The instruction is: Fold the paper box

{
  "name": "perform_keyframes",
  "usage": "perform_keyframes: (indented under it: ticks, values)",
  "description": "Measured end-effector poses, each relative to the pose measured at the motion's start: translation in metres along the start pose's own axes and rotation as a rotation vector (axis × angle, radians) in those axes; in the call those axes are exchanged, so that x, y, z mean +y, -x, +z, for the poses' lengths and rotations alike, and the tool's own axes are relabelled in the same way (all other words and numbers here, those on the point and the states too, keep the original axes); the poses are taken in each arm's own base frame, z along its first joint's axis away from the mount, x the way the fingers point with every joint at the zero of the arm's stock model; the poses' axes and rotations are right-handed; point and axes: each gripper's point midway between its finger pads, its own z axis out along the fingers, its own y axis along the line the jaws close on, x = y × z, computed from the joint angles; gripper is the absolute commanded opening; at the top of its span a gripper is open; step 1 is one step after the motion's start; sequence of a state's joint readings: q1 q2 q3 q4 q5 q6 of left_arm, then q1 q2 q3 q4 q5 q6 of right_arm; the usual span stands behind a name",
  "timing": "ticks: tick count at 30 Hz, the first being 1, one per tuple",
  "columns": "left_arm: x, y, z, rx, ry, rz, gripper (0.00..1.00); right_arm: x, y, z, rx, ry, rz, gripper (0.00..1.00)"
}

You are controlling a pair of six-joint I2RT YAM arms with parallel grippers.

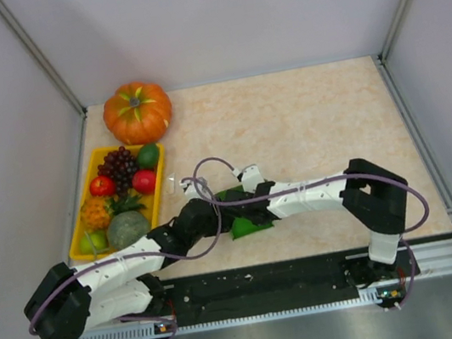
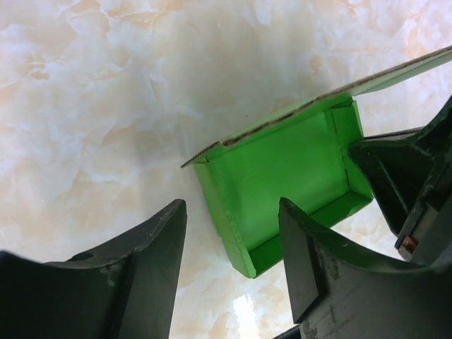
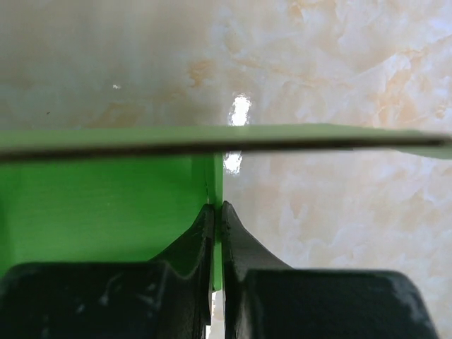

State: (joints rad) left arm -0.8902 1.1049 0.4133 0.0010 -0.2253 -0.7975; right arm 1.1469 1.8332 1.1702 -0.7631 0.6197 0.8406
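Black fingers of the right claw are seen closest in its own wrist view. They are pressed together on a thin upright wall of the bright green, thin-card paper box. A sliver of green card is visible between them, so this claw is clenched on the paper box. Across that view a long flap edge of the same card is stretched horizontally, just above the fingertips.

From the left wrist, the left claw is shown released, its two dark fingers held well apart with nothing clamped. The paper box is seen beyond and between them as a shallow, partly folded form. Short walls are raised around a green floor, and a larger flap is tilted up and away toward the upper right. Whether the right-hand finger touches the near wall cannot be told. The right claw is seen at the box's right end wall.

From above, the paper box is found near the front middle of the beige marble-patterned desk, largely covered by the two arms. The left claw and right claw are brought together over it. Well apart, at the far left of the desk, a ribbed orange pumpkin is set just behind a yellow plastic tray filled with assorted fruit.
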Motion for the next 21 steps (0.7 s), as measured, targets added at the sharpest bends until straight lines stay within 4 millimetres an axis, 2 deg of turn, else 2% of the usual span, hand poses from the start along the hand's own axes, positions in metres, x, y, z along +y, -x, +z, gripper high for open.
perform_keyframes:
  ticks: [1,2,6,7,11,14,17,19,21]
  values:
    - [0.000,0.000,-0.001,-0.003,-0.005,0.000,0.63,-0.001,0.000,0.000,-0.014,0.022,0.014,0.04]
    - [0.000,0.000,-0.003,-0.009,-0.012,-0.002,0.64,-0.001,0.000,-0.001,-0.022,0.047,0.028,0.13]
    - [-0.002,0.005,-0.010,-0.036,-0.038,-0.010,0.69,-0.002,-0.007,0.001,-0.017,0.135,0.058,0.20]
    - [-0.003,0.006,-0.011,-0.042,-0.044,-0.012,0.70,-0.004,-0.013,0.002,-0.004,0.149,0.055,0.23]
    - [-0.003,0.009,-0.018,-0.068,-0.070,-0.014,0.78,-0.009,-0.012,-0.006,-0.004,0.225,0.083,0.39]
    - [-0.006,0.014,-0.025,-0.091,-0.094,-0.011,0.83,-0.011,-0.001,-0.018,-0.031,0.283,0.113,0.51]
    - [-0.012,0.022,-0.034,-0.126,-0.131,-0.007,0.85,-0.010,0.011,-0.036,-0.076,0.357,0.149,0.59]
    - [-0.015,0.027,-0.040,-0.142,-0.151,-0.003,0.85,-0.013,0.019,-0.052,-0.110,0.411,0.176,0.63]
    - [-0.014,0.028,-0.043,-0.144,-0.156,0.002,0.81,-0.017,0.026,-0.068,-0.145,0.460,0.202,0.68]
